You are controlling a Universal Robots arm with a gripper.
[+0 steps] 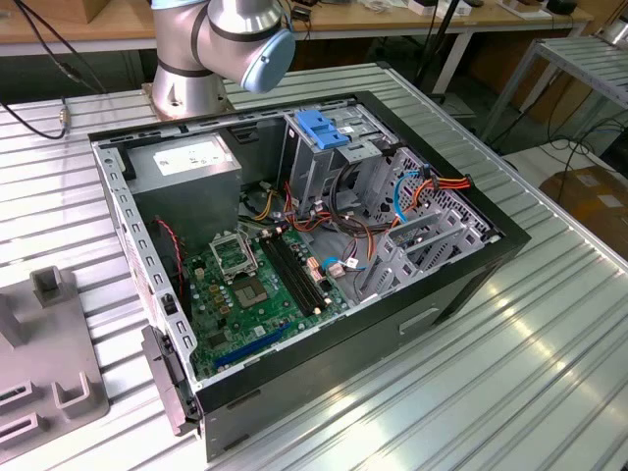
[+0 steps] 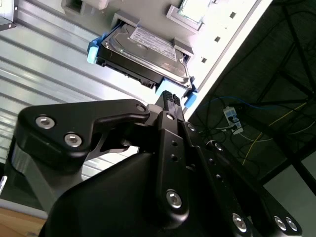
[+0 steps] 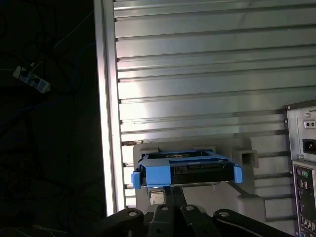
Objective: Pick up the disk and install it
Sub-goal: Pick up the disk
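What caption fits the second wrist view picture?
Black gripper close to the dark grey metal disk with blue plastic rails, resting on a grey holder on the ribbed silver table.

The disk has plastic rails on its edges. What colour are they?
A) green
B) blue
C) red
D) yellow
B: in both wrist views the disk has blue rails running along its edges.
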